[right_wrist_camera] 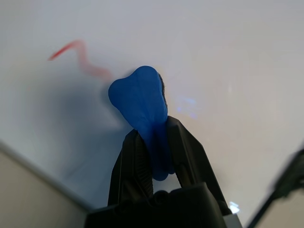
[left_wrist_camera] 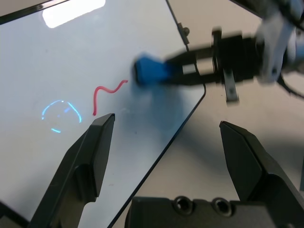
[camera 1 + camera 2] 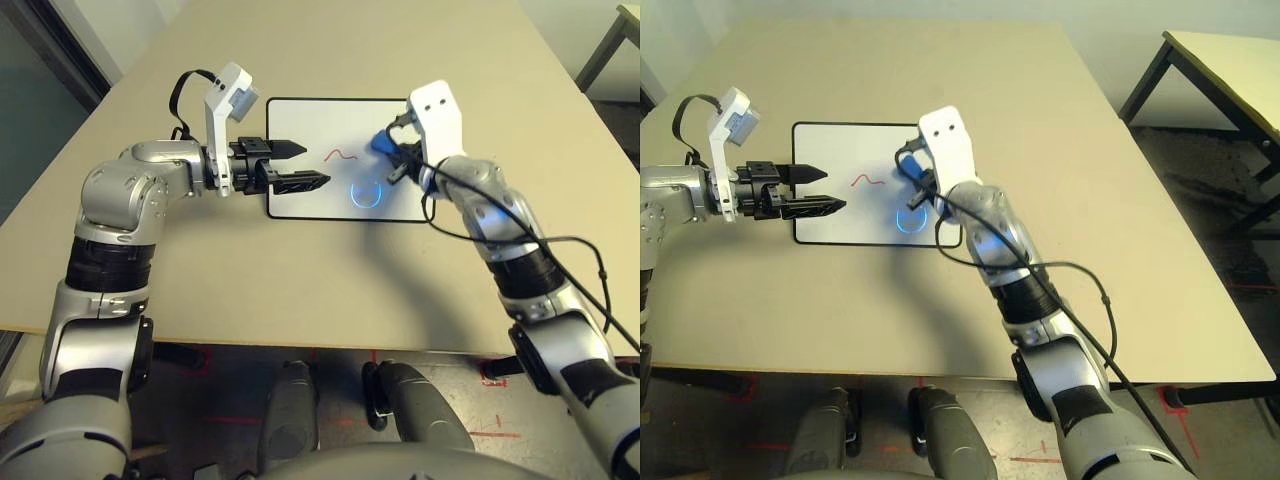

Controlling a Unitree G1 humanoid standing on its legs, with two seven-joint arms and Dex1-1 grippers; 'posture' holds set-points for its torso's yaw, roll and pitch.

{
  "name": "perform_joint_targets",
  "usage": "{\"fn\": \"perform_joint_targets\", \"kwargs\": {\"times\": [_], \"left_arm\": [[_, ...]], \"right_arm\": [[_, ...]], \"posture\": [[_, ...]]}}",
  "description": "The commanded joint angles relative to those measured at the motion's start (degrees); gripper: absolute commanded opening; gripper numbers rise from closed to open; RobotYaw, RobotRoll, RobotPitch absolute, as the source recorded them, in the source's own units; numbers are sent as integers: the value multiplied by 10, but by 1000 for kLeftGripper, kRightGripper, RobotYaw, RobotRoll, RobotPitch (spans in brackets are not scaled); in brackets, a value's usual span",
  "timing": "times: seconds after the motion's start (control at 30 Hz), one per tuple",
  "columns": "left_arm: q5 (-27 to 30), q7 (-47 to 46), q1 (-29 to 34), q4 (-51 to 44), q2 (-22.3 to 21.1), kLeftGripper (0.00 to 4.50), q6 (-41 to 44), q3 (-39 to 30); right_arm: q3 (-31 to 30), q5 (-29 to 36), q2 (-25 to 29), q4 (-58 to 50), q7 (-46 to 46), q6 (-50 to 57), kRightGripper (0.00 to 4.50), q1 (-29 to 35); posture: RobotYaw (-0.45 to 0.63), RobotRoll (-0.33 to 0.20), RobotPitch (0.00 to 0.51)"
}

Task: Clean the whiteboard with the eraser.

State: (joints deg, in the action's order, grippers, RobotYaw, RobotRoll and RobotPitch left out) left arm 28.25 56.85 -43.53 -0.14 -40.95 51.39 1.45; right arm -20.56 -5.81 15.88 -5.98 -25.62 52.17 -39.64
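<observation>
Wiping underway: eraser (image 1: 138,102) clamped in R gripper (image 1: 153,142) by red squiggle (image 3: 340,155) on whiteboard (image 3: 300,125); L gripper (image 2: 164,142) wide open, empty; squiggle to be swept next.

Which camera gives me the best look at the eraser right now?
Right wrist view: the eraser sits close-up, pinched in the right gripper. Left wrist view shows it side-on; both eye views show a blue bit beside the gripper.

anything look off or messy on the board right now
Nothing stands out. The whiteboard lies flat and square on the table, with just a red squiggle left on it. The right gripper holds the eraser beside that mark; the left gripper hovers open.
</observation>
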Motion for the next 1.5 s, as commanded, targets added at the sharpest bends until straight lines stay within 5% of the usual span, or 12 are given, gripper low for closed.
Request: {"fn": "perform_joint_targets", "kwargs": {"times": [0.03,0.5,1.0,1.5], "left_arm": [[2,1,6,-9,-7,4500,3,-1],[-17,15,8,43,-35,4500,-21,1],[-9,7,27,23,-35,4500,-13,-9],[-5,9,23,13,-32,4500,-2,-3]], "right_arm": [[-28,1,2,-7,-13,24,640,20],[6,1,-12,118,-19,-49,640,-136],[-61,-20,5,56,-41,-38,636,-8],[-27,-21,21,54,-51,15,635,-123]], "posture": [[20,0,132],[26,0,123],[34,0,134],[17,0,141]]}}
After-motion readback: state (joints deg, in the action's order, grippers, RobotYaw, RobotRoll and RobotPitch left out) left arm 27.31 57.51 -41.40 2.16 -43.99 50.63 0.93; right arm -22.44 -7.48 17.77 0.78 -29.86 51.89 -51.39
